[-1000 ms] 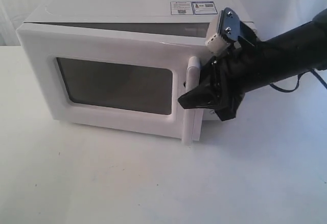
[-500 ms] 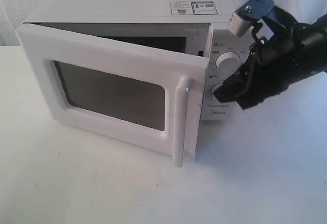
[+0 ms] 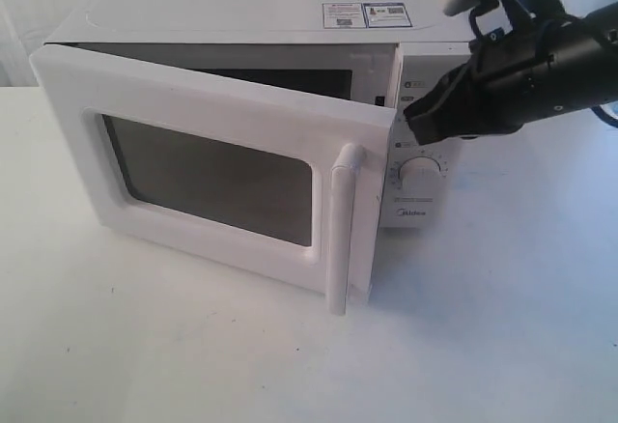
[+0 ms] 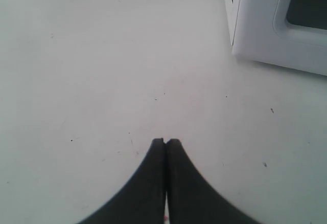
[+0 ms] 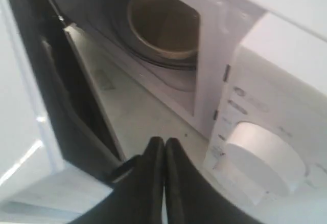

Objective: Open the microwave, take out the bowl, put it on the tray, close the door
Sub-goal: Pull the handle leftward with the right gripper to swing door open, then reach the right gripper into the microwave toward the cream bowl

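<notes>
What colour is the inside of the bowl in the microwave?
The bowl is pale yellowish inside; right wrist view shows it best.

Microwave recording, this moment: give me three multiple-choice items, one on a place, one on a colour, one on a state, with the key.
1. Where is the bowl?
A. On the table
B. In the right hand
C. Inside the microwave

2. What colour is the handle of the door?
A. White
B. Black
C. Red

3. How does the door stand?
A. Fully shut
B. Partly open
C. Taken off

Key: 1 C, the right wrist view shows it sitting inside the cavity. 2 A, the bar is the same white as the front panel. 3 B, a gap shows along its top edge and at the handle side.
</notes>
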Available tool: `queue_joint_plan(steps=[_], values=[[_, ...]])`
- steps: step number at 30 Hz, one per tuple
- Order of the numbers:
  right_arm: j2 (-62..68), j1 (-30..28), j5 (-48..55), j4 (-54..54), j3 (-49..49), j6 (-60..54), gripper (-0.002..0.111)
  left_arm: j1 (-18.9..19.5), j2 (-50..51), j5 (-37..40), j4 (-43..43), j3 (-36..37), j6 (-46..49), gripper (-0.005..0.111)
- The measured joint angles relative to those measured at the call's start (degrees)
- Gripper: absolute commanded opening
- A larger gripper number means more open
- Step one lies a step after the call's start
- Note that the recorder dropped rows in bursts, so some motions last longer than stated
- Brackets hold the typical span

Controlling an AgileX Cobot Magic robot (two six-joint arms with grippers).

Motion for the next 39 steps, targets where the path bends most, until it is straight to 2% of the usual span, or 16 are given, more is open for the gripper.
queue_joint_plan(steps=[3, 9, 22, 35, 39], values=[[0.0, 1.3, 2.3, 2.6, 0.0, -0.6, 0.000, 0.0, 0.0, 0.0, 0.0, 0.0, 0.0, 0.000], [0.1, 2.6, 14.2, 4.8, 0.0, -8.8, 0.000, 0.0, 0.0, 0.0, 0.0, 0.0, 0.0, 0.000], [0.2, 2.8, 16.3, 10.6, 0.0, -9.3, 0.000, 0.0, 0.0, 0.0, 0.0, 0.0, 0.0, 0.000], [9.4, 2.9, 20.3, 28.3, 0.0, -32.1, 0.000, 0.0, 0.0, 0.0, 0.0, 0.0, 0.0, 0.000], [13.1, 4.6, 21.4, 31.6, -1.3, -35.3, 0.000, 0.0, 0.0, 0.0, 0.0, 0.0, 0.0, 0.000]])
